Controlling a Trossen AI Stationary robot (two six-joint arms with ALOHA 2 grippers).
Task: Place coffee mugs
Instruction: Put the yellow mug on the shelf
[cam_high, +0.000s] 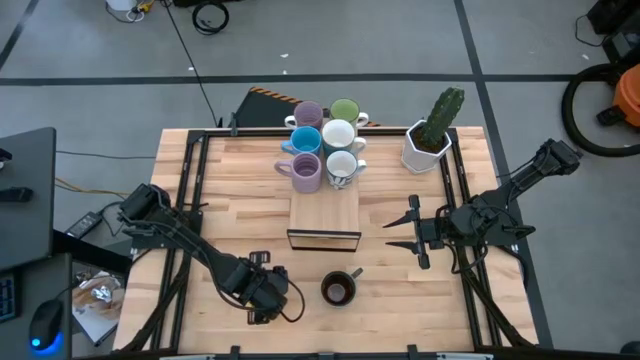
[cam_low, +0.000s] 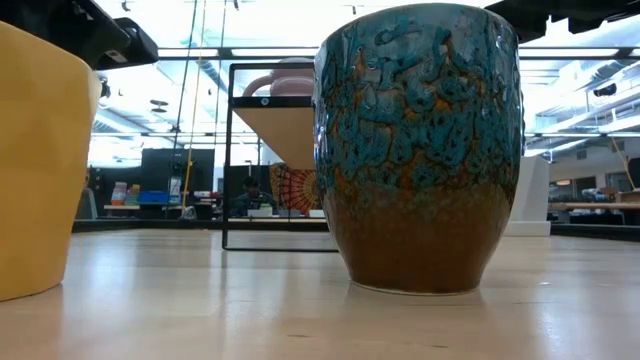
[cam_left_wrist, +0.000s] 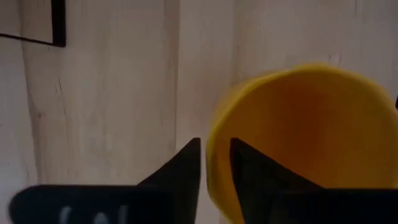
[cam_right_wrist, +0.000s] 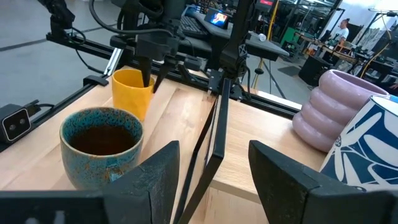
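Down at the near edge of the table the left gripper (cam_left_wrist: 214, 163) straddles the rim of a yellow-orange mug (cam_right_wrist: 132, 91), one finger inside and one outside, with the jaws narrow around the wall. Just beside it stands a mottled teal-and-brown mug (cam_high: 338, 289). The right gripper (cam_high: 402, 231) hovers with jaws wide and empty beside the wooden riser (cam_high: 324, 213), on which six more mugs (cam_high: 324, 152) cluster near the potted cactus (cam_high: 434, 132).
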